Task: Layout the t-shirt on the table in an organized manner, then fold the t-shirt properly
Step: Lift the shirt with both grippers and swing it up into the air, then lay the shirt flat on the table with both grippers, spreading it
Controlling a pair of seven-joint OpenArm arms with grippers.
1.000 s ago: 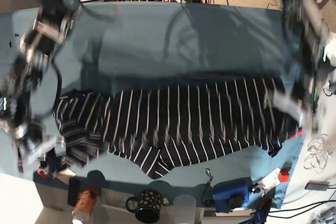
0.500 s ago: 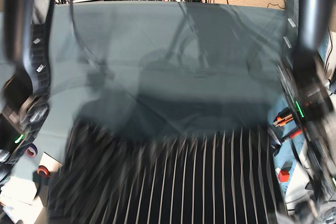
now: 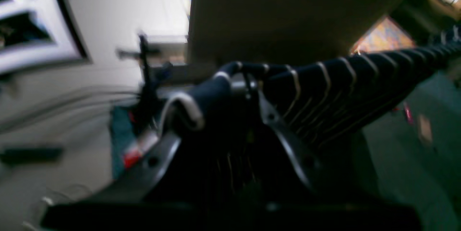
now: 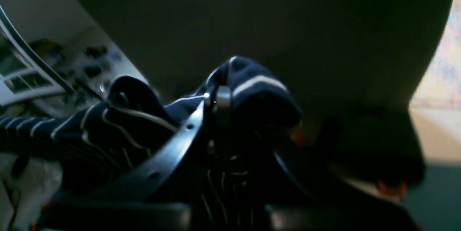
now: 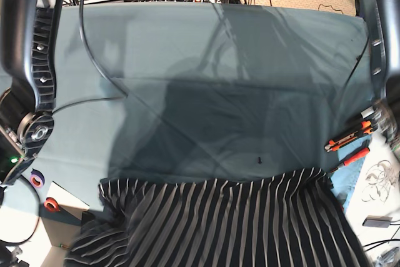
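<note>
left gripper (image 3: 239, 90) clamping shirt (image 5: 219, 223) edge, fabric stretching rightward | right gripper (image 4: 219, 99) pinching bunched shirt fold | shirt hanging lifted, spreading across near edge of table (image 5: 206, 92) | black pin (image 5: 259, 159) lying just beyond shirt's far edge

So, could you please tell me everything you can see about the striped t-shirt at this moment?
The t-shirt is soft, dark navy fabric with thin white stripes. It is lifted and stretched wide across the near edge of the table, and hangs in folds at its lower left. The left end effector is shut on one bunched end, the right end effector on the other; the cloth wraps over both tips. No neck label is visible.
</note>
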